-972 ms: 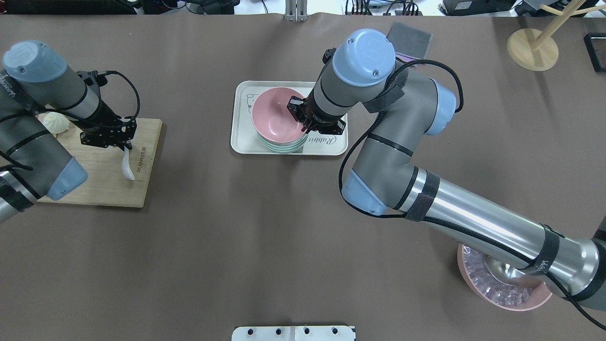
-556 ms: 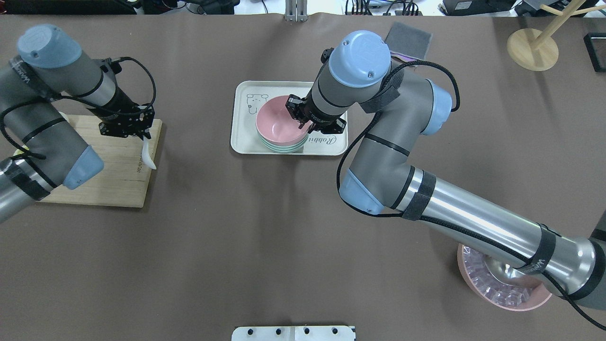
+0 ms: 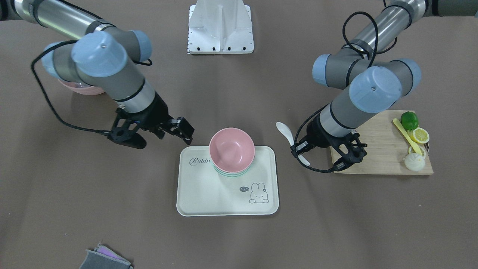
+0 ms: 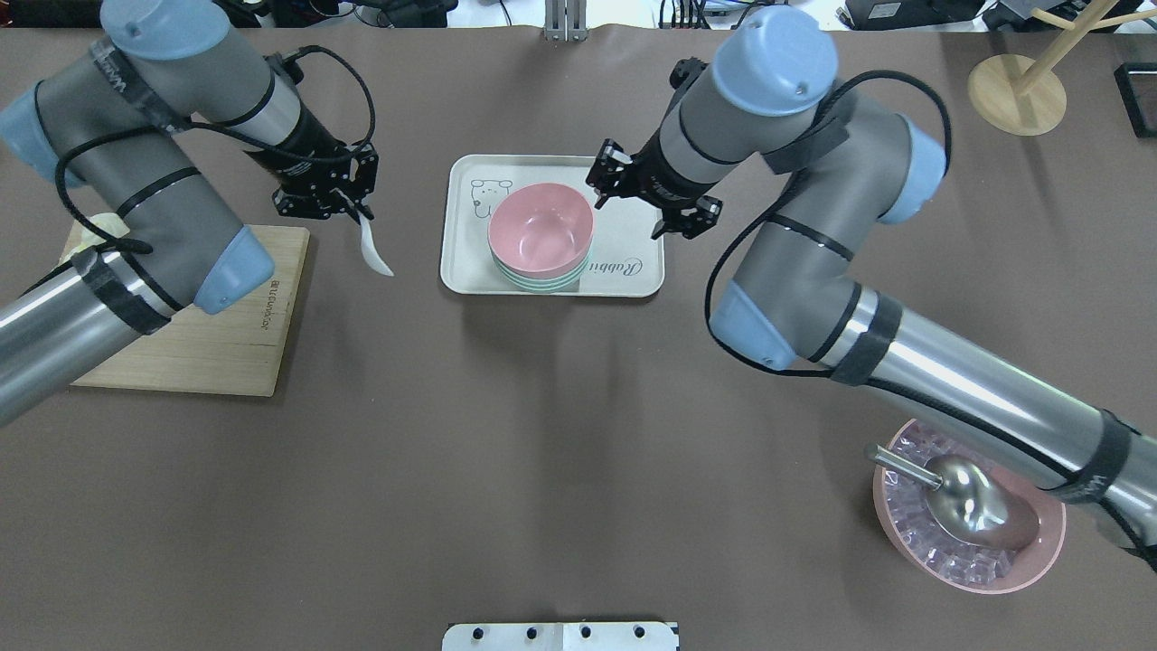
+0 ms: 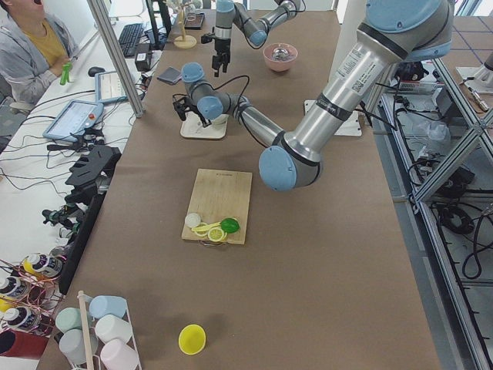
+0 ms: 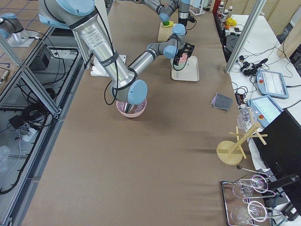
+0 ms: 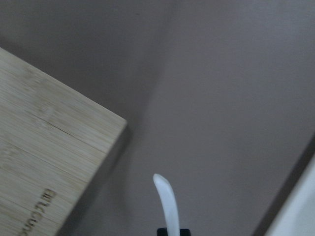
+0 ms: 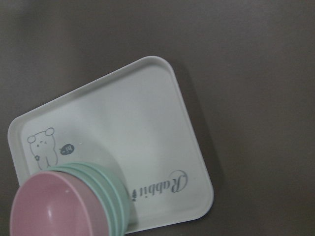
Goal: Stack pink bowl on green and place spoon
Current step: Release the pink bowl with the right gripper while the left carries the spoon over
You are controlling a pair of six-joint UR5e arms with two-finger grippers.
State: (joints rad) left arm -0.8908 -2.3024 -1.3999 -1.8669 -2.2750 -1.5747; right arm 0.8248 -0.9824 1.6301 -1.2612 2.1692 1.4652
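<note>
The pink bowl (image 4: 540, 226) sits nested on a stack of green bowls (image 4: 542, 282) on the white tray (image 4: 624, 271). My right gripper (image 4: 630, 212) is open and empty, raised just right of the bowls. In the front view it hangs (image 3: 160, 140) beside the tray's corner. My left gripper (image 4: 351, 210) is shut on a white spoon (image 4: 375, 251), held in the air between the cutting board and the tray. The spoon also shows in the front view (image 3: 285, 134) and the left wrist view (image 7: 167, 206). The right wrist view shows the pink bowl (image 8: 54, 209) on the green bowls (image 8: 113, 196).
A bamboo cutting board (image 4: 208, 353) lies at the left, with a lime (image 3: 409, 120), a lemon slice, a yellow stick and a garlic bulb. A pink dish of ice with a metal scoop (image 4: 967, 515) stands near right. A wooden stand (image 4: 1017, 90) is far right, a grey cloth (image 3: 104, 259) beyond the tray.
My right gripper has let go of the pink bowl, opened and lifted away to the right. My left gripper has carried the spoon from over the board toward the tray.
</note>
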